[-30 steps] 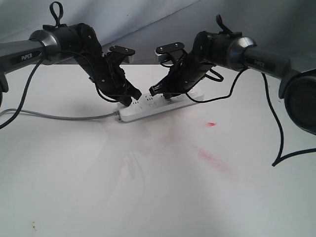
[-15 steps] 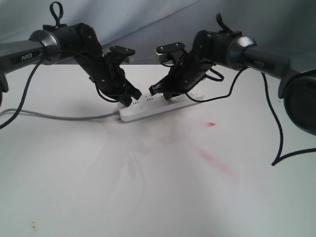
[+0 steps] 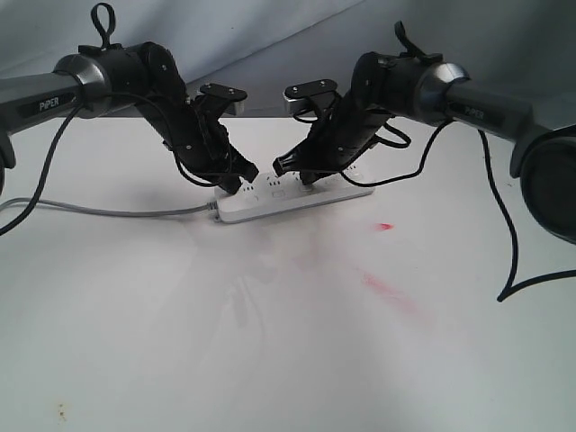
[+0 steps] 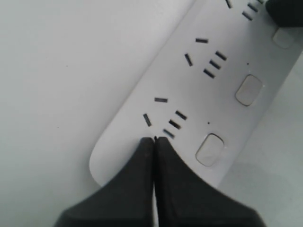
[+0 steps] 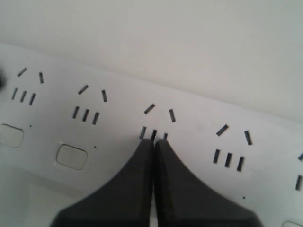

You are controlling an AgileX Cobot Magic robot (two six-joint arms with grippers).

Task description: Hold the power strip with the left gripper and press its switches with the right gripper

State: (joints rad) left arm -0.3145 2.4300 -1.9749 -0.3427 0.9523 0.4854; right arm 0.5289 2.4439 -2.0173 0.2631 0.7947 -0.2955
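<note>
Closest in, the white table [image 3: 180,360] has 2 red smears [image 3: 391,292], off toward 4 o'clock from the power strip [image 3: 270,203]. The strip lies a bit past the middle of the table, and its grey cord [image 3: 108,213] trails out toward 9 o'clock. The left gripper [image 4: 155,142] has its fingers pressed together, tips down on the cord end by the 1st socket group. The right gripper [image 5: 154,142] is squeezed closed too, tips at a middle group's slots, with 1 of the switches [image 5: 72,156] showing just beside them. A grey backdrop [image 3: 270,36] hangs behind.
</note>
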